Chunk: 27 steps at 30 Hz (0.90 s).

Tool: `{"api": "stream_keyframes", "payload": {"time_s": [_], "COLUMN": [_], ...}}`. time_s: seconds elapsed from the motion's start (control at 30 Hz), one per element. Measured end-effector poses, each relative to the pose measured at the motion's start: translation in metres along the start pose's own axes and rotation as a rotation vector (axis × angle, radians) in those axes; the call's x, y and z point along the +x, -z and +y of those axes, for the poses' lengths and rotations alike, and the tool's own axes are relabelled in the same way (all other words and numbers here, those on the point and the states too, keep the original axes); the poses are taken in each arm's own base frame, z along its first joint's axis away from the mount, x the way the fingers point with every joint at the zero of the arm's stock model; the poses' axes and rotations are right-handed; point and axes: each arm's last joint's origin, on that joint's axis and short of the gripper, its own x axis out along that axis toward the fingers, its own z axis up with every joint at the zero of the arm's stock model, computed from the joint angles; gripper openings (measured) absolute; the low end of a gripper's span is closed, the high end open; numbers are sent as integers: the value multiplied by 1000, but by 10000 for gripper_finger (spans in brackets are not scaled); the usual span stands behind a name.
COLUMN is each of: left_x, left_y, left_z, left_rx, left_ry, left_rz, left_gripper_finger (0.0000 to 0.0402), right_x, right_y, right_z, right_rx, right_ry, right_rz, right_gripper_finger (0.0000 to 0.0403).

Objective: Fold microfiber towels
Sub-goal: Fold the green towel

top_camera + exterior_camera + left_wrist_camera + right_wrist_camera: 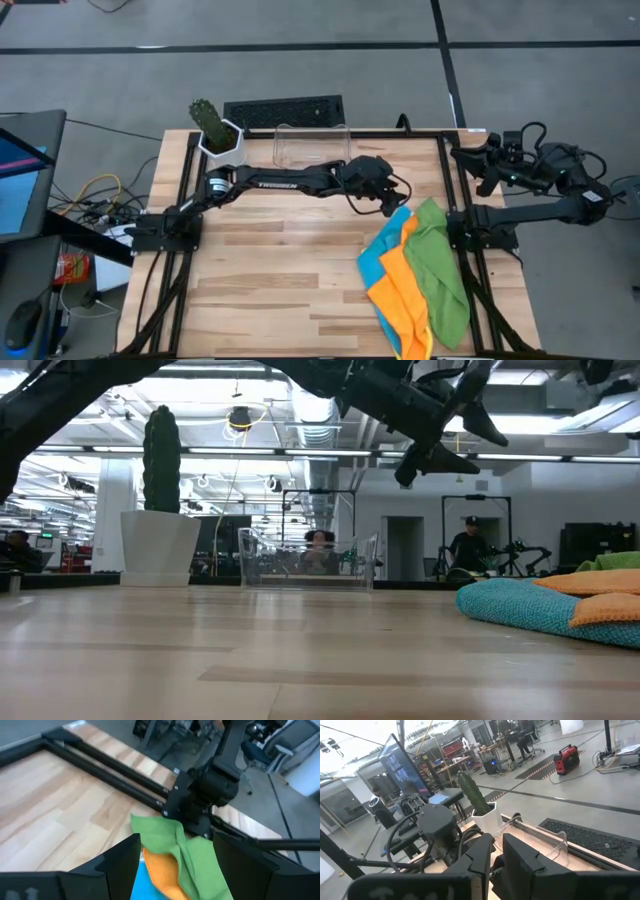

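Above the table's right half the left gripper (397, 205) hangs with fingers partly open, empty, over the green towel (440, 270), orange towel (405, 295) and blue towel (375, 262). From the low camera, people show behind the clear bin (308, 560). Off the table's right edge, the right gripper (496, 862) is nearly closed

The blue towel (374, 262) lies mostly hidden beneath the orange towel (405, 290) and green towel (438, 268).

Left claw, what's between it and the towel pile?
Nothing: in the left wrist view the open left claw hangs well above the green towel, with only air between; the low view agrees.
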Motion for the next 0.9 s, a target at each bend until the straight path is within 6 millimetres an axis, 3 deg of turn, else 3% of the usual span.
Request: {"api": "stream_keyframes", "payload": {"time_s": [0.17,0.47,0.9], "left_x": [20,47,76], "left_y": [28,60,63], "left_z": [7,10,-14], "left_rx": [3,-14,58], "left_ry": [-23,-13,30], "left_rz": [59,28,72], "left_gripper_finger": [245,245,245], "right_x": [0,0,0], "right_y": [0,1,1], "right_z": [0,0,0], "right_rx": [-2,-2,-3], "right_ry": [1,1,1], "right_rz": [4,5,7], "right_gripper_finger": [76,76,76]}}
